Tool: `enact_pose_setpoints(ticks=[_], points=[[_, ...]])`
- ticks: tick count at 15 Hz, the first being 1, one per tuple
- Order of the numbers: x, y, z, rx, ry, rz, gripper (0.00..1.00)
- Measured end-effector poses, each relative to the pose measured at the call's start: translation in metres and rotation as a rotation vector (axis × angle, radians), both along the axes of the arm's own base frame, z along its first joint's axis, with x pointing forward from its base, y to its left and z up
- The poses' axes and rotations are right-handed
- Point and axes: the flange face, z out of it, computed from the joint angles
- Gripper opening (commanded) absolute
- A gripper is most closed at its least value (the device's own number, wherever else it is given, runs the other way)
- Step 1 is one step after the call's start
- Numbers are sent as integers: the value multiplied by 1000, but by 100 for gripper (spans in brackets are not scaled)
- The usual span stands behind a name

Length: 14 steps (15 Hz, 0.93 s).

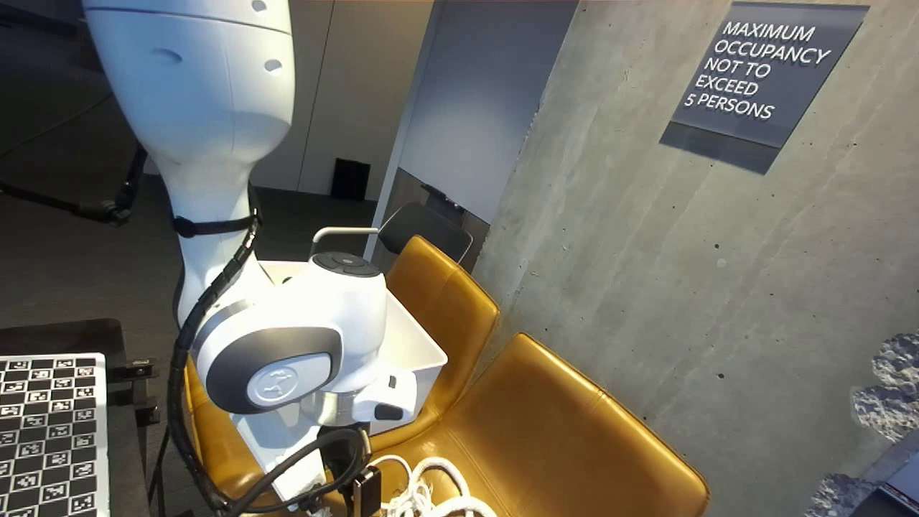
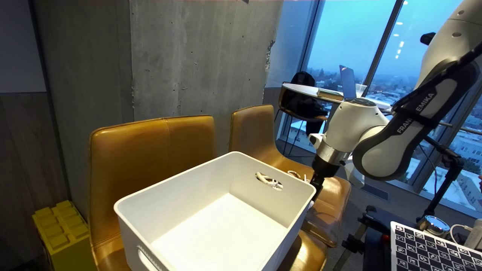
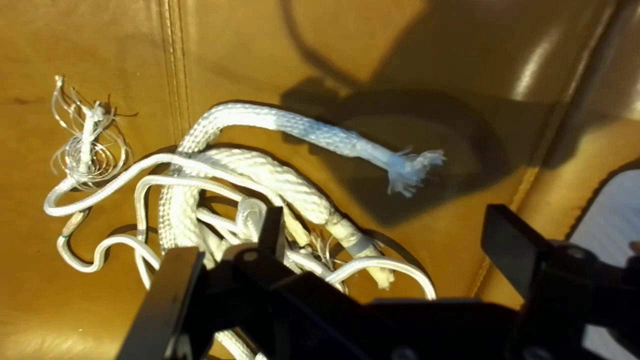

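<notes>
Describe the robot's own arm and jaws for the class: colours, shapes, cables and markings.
The arm is white and rounded, with dark grey panels, an emblem and white lettering that includes EMIKA. A black strap binds a thick black cable to it, and a silver ring circles its lower end. The black jaws are angular, with flat-faced fingertips.

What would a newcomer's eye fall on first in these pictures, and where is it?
Probably the white rectangular plastic bin, standing on a mustard leather-like chair in both exterior views. The frayed white braided ropes come next, tangled on the matching chair beside it, partly hidden by the open black pincer in the wrist view. A dark rectangular occupancy sign hangs on the grey concrete wall in an exterior view.
</notes>
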Motion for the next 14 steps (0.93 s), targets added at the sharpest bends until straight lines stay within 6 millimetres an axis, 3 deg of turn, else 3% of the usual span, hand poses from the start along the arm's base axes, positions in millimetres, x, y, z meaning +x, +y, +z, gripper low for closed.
enact_pose_setpoints(ticks=[4,14], points=[[9,-22,-9,-15,-3,-13,100],[14,-45,-61,-31,28,-55,100]])
